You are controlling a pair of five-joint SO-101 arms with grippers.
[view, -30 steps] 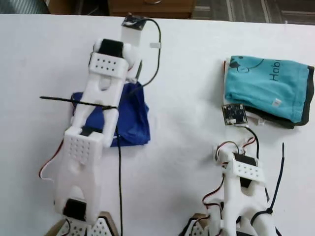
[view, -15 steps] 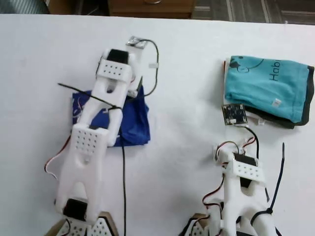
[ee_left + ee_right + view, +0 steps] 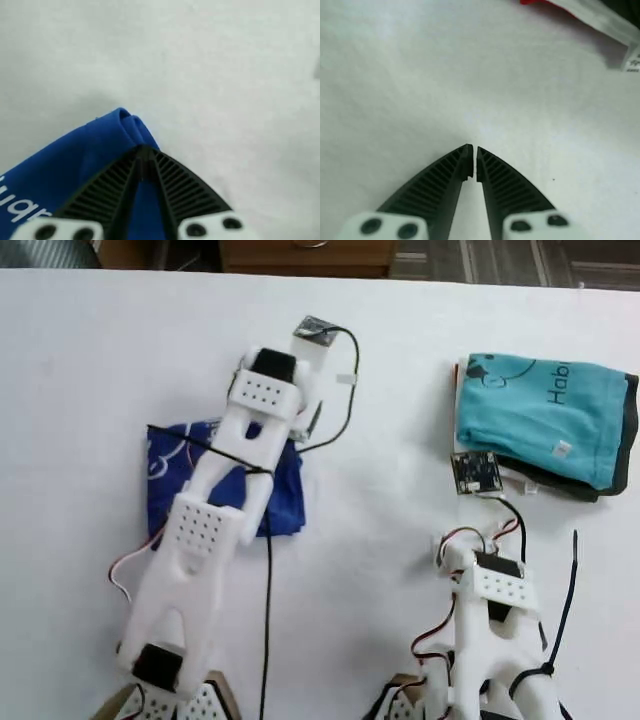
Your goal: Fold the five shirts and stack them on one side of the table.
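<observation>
White tabletop (image 3: 380, 540) carried everything. Nearest me, the right gripper (image 3: 470, 162) hung over bare surface, jaws pressed together on nothing. Farther out, left of centre, the left gripper (image 3: 145, 161) pinched a corner of the folded blue shirt (image 3: 70, 165). I judged that dragging it by that one corner could pull the fold open. I counted two grippers, one blue shirt, and, piled at the far right, one teal shirt (image 3: 540, 410) over one dark shirt (image 3: 625, 455); deeper layers I couldn't count.
</observation>
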